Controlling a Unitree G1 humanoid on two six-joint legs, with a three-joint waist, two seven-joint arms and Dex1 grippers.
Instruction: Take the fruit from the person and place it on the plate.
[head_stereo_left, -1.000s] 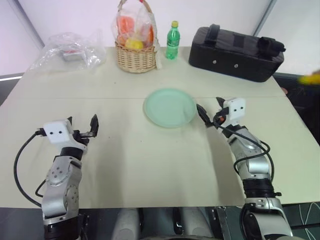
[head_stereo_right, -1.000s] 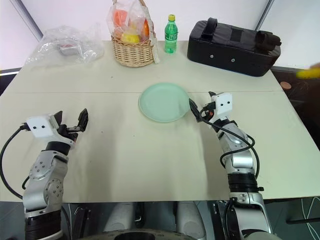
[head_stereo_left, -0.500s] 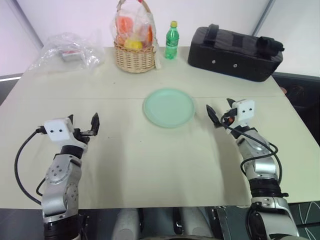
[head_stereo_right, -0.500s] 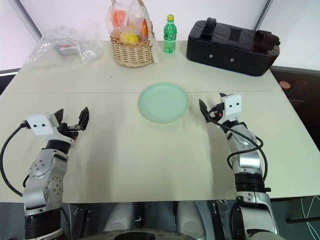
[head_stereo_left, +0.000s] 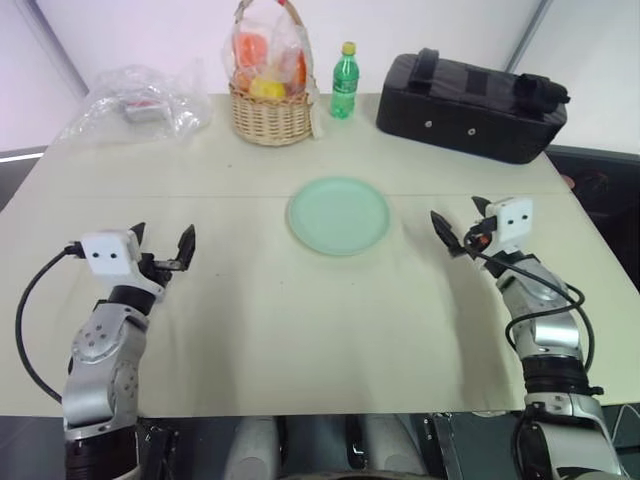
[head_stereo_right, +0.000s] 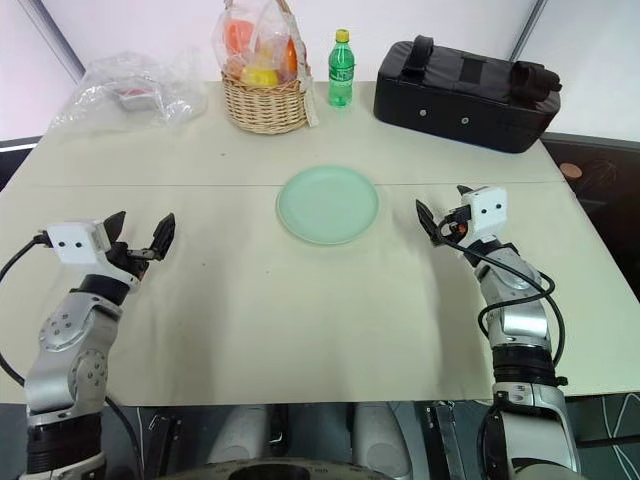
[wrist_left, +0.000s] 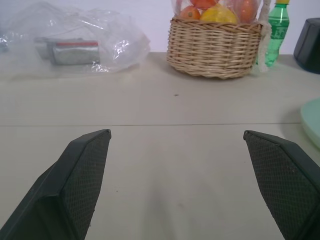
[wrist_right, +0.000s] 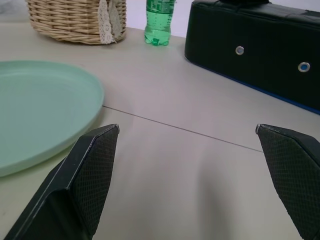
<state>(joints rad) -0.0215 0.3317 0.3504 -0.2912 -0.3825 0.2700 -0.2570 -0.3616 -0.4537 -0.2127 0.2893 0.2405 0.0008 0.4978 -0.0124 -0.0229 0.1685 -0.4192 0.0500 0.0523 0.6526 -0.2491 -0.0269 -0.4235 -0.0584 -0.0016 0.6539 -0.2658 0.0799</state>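
Observation:
The pale mint-green plate (head_stereo_left: 338, 215) lies flat in the middle of the table, with nothing on it. My right gripper (head_stereo_left: 460, 218) hovers just to the right of the plate, open and empty, pointing toward the black bag; the plate's rim (wrist_right: 40, 110) lies beside one finger in the right wrist view. My left gripper (head_stereo_left: 162, 240) stands open and empty over the left part of the table, well apart from the plate. The fruit and the person are out of view.
Along the table's far edge stand a wicker basket (head_stereo_left: 270, 110) of wrapped fruits, a green bottle (head_stereo_left: 345, 80), a long black bag (head_stereo_left: 470, 105) and a crumpled clear plastic bag (head_stereo_left: 140, 100). Bare tabletop lies around the plate and between both grippers.
My right gripper has moved to the right, away from the plate's edge, still open. A yellow shape at the right edge one second ago is gone. The left gripper has kept its place.

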